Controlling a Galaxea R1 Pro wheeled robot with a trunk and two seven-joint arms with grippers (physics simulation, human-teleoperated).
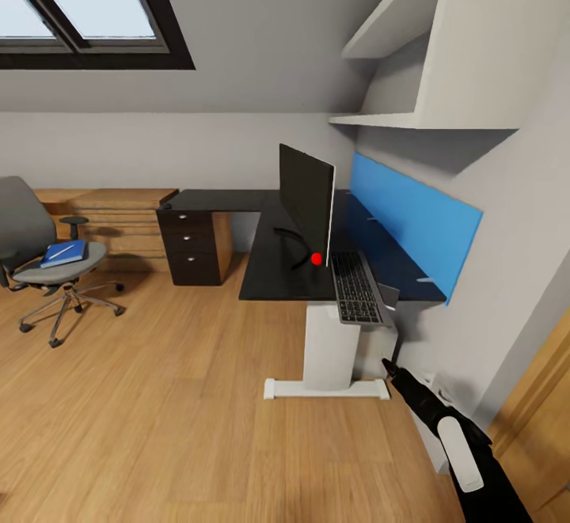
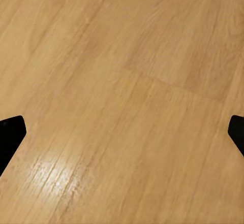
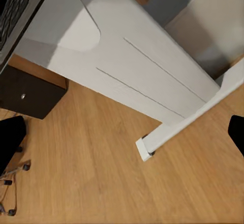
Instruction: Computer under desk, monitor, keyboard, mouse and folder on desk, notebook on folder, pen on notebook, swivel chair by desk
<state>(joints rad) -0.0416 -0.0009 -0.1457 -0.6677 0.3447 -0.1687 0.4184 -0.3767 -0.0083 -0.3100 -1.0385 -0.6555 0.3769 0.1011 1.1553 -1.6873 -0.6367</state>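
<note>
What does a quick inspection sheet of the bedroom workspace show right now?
Surface: glossy black L-shaped desk on a white leg.
Job's things: thin black monitor upright on the desk; slim dark-keyed keyboard beside it, overhanging the front edge; bright blue folder on the grey swivel chair, a thin white pen on top.
Clutter: nothing seen.
Grippers: left pincer open over wooden floor; right pincer open, empty.
Cables: nothing seen.
Surroundings: blue wall panel, skylight.

Daylight entered through the skylight point(image 1: 79, 1) at far left, evenly bright. A soft glare patch marked the wooden floor point(image 2: 56, 176); shelves point(image 1: 427, 115) cast mild shadows.
</note>
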